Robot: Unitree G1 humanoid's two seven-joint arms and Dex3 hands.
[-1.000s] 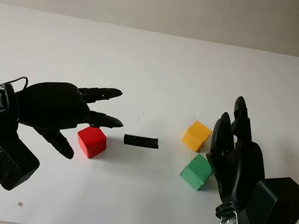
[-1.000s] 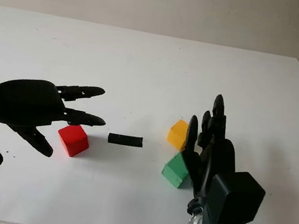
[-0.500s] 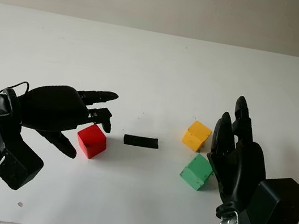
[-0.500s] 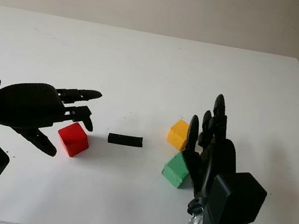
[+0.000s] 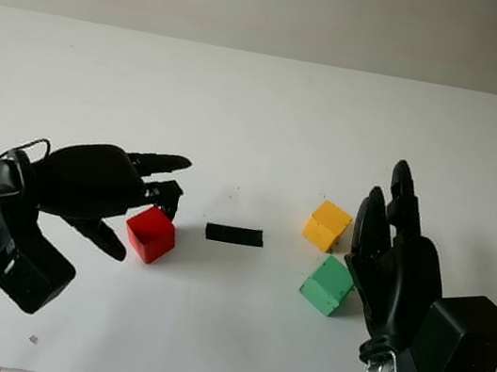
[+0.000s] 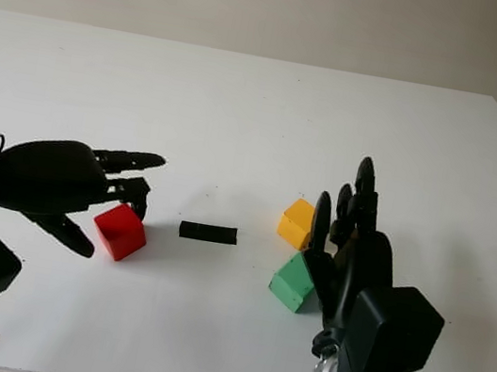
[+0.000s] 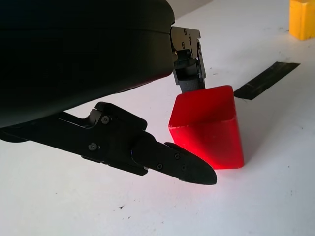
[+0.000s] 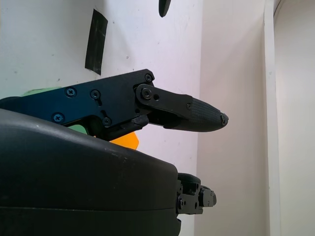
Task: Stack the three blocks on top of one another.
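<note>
A white surface (image 5: 272, 104) fills the scene, with no readable writing or labels on anything. The black left hand (image 5: 101, 182) sits at the left side of the surface, its fingers curling around the red block (image 5: 151, 234): one finger (image 7: 189, 73) touches the block's far upper edge, and the thumb (image 7: 172, 162) reaches along the near side at its base, though it is hard to tell whether it touches. The block stands on the surface, so the grip is closing but not clearly firm. The black right hand (image 5: 394, 258) stands upright at the right side, open and holding nothing, just beside the green block (image 5: 326, 284); whether it touches the block cannot be told. The yellow block (image 5: 327, 225) sits just behind the green one, near it but apart. A short strip of black tape (image 5: 234, 234) lies flat on the surface between the red block and the yellow block
</note>
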